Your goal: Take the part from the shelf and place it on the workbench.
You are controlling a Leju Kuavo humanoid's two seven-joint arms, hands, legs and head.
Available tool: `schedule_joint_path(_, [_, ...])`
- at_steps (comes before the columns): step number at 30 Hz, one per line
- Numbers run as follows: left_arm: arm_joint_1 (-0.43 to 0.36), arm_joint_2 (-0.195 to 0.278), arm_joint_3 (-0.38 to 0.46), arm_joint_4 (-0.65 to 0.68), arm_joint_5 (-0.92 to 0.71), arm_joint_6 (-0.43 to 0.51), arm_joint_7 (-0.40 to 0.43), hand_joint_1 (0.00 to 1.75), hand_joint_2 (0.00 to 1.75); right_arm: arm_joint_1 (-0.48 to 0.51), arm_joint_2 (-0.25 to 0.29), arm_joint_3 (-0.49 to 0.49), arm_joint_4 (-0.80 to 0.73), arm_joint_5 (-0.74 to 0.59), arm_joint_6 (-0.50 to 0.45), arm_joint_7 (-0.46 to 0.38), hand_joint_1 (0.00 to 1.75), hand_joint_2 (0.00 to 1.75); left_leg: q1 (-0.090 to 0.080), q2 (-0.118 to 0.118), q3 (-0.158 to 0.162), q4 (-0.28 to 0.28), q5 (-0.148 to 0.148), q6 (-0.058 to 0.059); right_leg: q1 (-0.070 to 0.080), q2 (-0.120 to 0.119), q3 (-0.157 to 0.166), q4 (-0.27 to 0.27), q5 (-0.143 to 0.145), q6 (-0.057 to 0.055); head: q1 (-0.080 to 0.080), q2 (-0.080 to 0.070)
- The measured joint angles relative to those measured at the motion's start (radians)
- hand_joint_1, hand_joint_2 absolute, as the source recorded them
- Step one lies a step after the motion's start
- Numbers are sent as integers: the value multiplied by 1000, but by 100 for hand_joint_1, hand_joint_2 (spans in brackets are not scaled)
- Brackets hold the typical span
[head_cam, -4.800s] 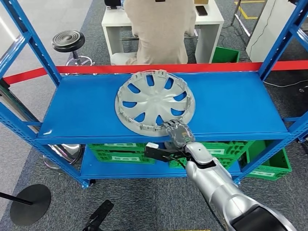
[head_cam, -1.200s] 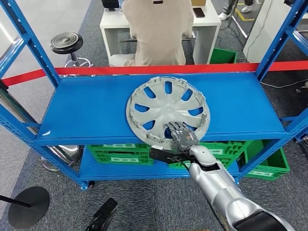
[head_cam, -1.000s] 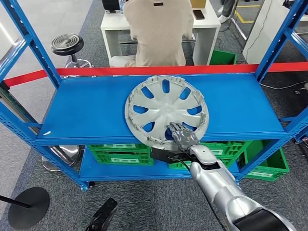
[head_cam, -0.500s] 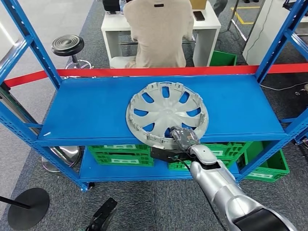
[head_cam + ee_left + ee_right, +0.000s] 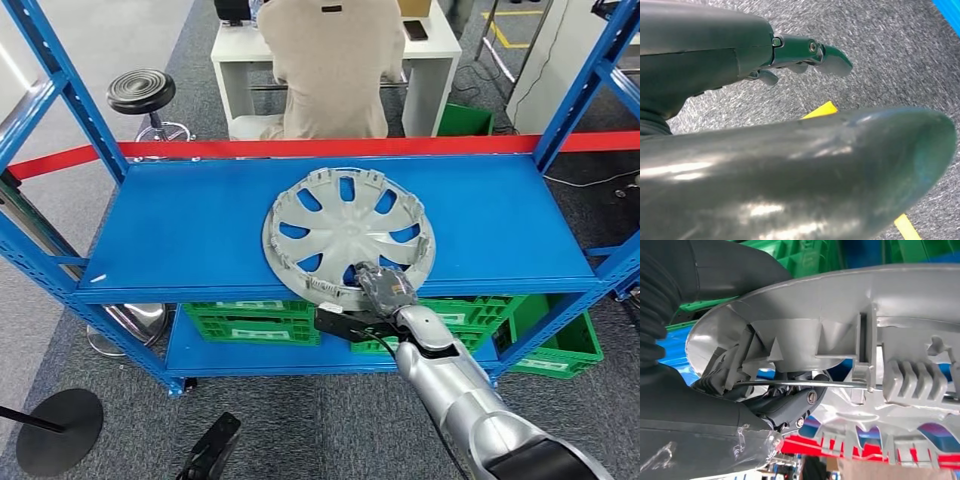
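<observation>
**A:** Hubcap [image 5: 349, 236] first: where does it sit? It is the part to be carried to the workbench.

**B:** On the upper blue shelf [image 5: 166, 230], near the middle and toward the front edge, inner side up so the clips along the rim show. Its near edge reaches the shelf's front lip, and it looks slightly tilted, near side raised, though I can't be sure it has left the deck.

**A:** And the right hand [image 5: 383, 285]?

**B:** It grasps the hubcap at that near rim. In the right wrist view its dark fingers [image 5: 791, 405] curl in through a spoke opening, under the retaining wire, while the thumb side lies along the outer wall of the rim. A hook grip, I'd say, because a thin, wide disc offers no other purchase from the front.

**A:** Why take the near edge rather than the centre?

**B:** Probably reach. The arm comes up from below the shelf front, and the rim is the closest part. The cost is leverage: held at one edge, the disc will want to droop at the far side.

**A:** The left hand [image 5: 806, 52]?

**B:** It hangs low over grey carpet, holding nothing, fingers loosely extended.

**A:** Anything around to mind?

**B:** Green crates [image 5: 249, 318] on the lower shelf, a red tape [image 5: 189, 148] along the far edge, and a person [image 5: 332, 60] seated at a white desk beyond. The workbench isn't visible, so I judge the placing step not yet begun.
</observation>
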Motion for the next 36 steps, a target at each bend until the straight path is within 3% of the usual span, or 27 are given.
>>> schedule_joint_path(5, [14,0,17,0,16,10,-16,0,0,58,-4,-25,-128,-3,-51,-10,175,175,0,0,-7,0,1,0,0,0,-7,0,1,0,0,0])
schedule_joint_path(16, [30,3,51,0,23,15,-40,0,0,188,-31,-56,-570,13,-23,-6,175,175,0,0,-23,0,1,0,0,-1,-24,0,0,0,0,0])
schedule_joint_path(31, [31,3,59,0,20,16,-50,0,0,243,-45,-54,-754,20,-32,-22,175,175,0,0,-25,0,1,0,0,-1,-25,0,0,0,0,0])
schedule_joint_path(35, [31,3,77,0,30,9,-87,0,175,299,-64,-32,-945,22,-36,-27,175,175,0,0,-26,0,1,0,0,-1,-26,0,0,0,0,0])
schedule_joint_path(36, [31,4,78,0,31,8,-91,0,131,304,-66,-30,-960,22,-36,-27,175,175,0,0,-26,0,1,0,0,-1,-26,0,0,0,0,0])
